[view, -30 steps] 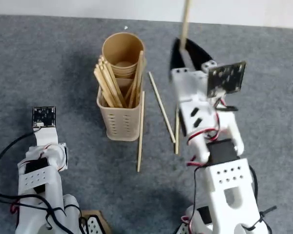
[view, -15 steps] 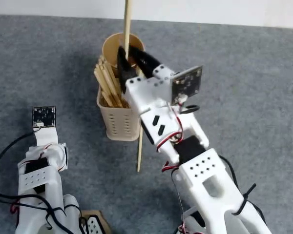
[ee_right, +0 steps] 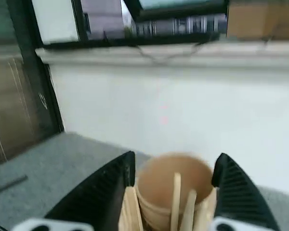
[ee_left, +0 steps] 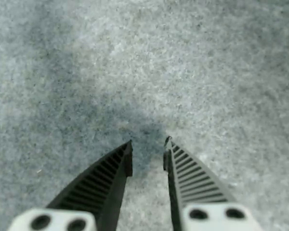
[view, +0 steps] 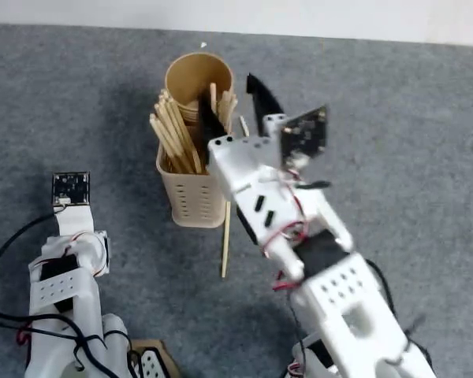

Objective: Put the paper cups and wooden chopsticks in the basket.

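Right fingers (view: 260,94) spread wide and empty, straddling the paper cups (view: 197,79) in the basket (view: 195,197) — a drop pose, I judge, with the chopsticks (view: 173,138) bundled just below the tips. Three loose chopsticks lie on the table (view: 79,94) by the basket. Left fingers (ee_left: 106,183) slightly apart, over bare table.

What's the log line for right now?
right pincer: open above basket | paper cup: in basket | three chopsticks: on carpet | left pincer: open

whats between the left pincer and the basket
Only bare grey carpet: the high view shows nothing between the left arm and the basket, and the left wrist view shows carpet under the left pincer.
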Motion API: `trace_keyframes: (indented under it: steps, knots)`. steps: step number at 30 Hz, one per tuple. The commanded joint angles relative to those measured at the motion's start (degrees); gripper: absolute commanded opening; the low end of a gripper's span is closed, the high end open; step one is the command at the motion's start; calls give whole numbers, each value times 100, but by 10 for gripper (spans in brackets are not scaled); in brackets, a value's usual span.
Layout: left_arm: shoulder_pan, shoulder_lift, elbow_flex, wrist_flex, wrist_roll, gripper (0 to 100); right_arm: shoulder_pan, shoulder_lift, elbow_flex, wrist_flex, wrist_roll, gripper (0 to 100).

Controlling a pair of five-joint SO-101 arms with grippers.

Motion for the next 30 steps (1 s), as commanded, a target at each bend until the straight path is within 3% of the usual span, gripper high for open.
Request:
trace_keyframes:
  steps: [1,5,9,16,22,30]
  knots:
    - [75,-101,-40,-79,-53,140,303,-901,-840,1481,-62,215]
    - [75,-101,-40,-79,-53,140,1587,-998,-1086,2519,-62,146]
    - [84,-101,-40,-79,-53,140,2475,-470,-84,2985,-18,139]
    - [75,-110,-31,-79,-53,140,2202,1174,1815,1815,853,159]
    - [57,-110,-31,-79,-53,140,1912,2598,1481,1393,273,307]
    - [57,-110,-40,-79,-53,140,1851,4075,892,1385,229,307]
